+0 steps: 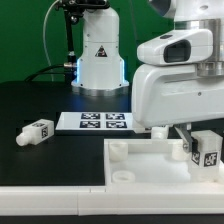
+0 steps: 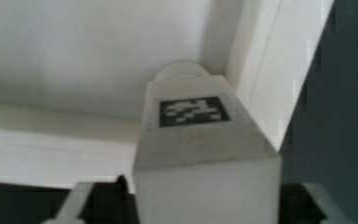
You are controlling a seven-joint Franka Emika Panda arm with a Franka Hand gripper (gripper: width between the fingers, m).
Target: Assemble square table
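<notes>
Over the square tabletop (image 1: 150,165), at the exterior view's right, fingers (image 1: 186,139) are clamped on a tagged leg (image 1: 207,148) that already stands in its corner socket. A second leg (image 1: 36,130) lies loose on the desk (image 1: 60,165). No other legs look fitted, so this is an early stage.

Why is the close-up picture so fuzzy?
Wrist view: the leg sits right up against the lens, so its tag looks soft and the white tabletop behind it blurs. Exterior view: sharper, with a bluish glow on the arm's base and the rest of the background green.
</notes>
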